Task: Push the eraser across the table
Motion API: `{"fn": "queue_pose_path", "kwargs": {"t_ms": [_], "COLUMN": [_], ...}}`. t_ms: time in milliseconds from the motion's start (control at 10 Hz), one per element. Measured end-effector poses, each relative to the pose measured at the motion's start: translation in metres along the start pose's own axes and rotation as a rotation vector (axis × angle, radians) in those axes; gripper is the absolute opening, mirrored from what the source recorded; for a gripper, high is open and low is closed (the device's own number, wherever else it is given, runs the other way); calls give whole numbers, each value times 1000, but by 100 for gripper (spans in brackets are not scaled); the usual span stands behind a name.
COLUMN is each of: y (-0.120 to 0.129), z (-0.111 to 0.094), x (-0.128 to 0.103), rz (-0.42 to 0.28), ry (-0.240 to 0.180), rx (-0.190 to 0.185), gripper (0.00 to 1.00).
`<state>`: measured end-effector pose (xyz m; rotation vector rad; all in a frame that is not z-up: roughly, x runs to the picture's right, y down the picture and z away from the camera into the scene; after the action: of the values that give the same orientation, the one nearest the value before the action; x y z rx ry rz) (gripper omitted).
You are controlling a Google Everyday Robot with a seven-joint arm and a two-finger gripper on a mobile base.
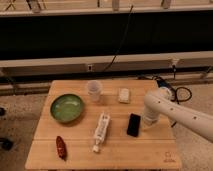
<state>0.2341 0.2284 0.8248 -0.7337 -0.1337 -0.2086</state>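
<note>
The eraser (133, 124), a flat black rounded block, lies on the light-wood table (125, 152), right of centre. My white arm reaches in from the right and bends down toward the tabletop. The gripper (146, 121) is low over the table, just right of the eraser, close to its right edge. I cannot tell whether it touches the eraser.
A green bowl (67, 108) sits at the left, with a clear cup (94, 90) behind it. A small white block (124, 95) lies at the back, a white tube bottle (101, 131) left of the eraser, and a red object (60, 147) at front left. Cables lie on the floor at right.
</note>
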Motion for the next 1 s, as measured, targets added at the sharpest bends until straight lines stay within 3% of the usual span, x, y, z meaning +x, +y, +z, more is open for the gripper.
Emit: {"fn": "queue_pose_path", "kwargs": {"t_ms": [500, 1000], "y": [-8, -35], "z": [-3, -7], "x": [-16, -64], "rz": [-29, -143], "ry": [-35, 18], "rx": [21, 1], "gripper": [2, 2]}}
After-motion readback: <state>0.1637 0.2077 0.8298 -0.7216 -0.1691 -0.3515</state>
